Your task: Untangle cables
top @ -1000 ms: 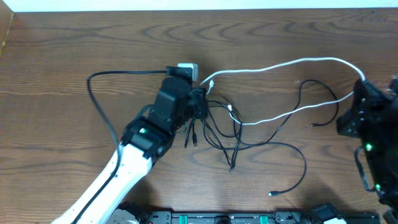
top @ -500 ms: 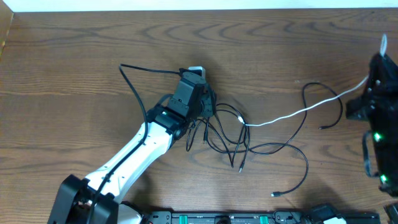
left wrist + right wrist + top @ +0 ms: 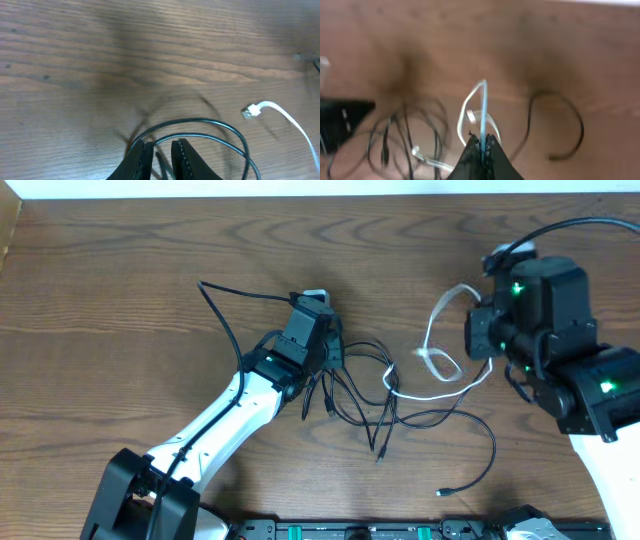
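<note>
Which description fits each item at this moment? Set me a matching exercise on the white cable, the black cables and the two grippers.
Column one:
1. white cable
2. black cables
3. right gripper
4. left gripper

Column two:
A. narrow gap between its fingers, beside a black loop
B. lying in a tangled heap in the middle
C. shut on a cable
D. rises in a loop out of the tangle

Pairs: 1-D, 2-B, 3-C, 4-A
</note>
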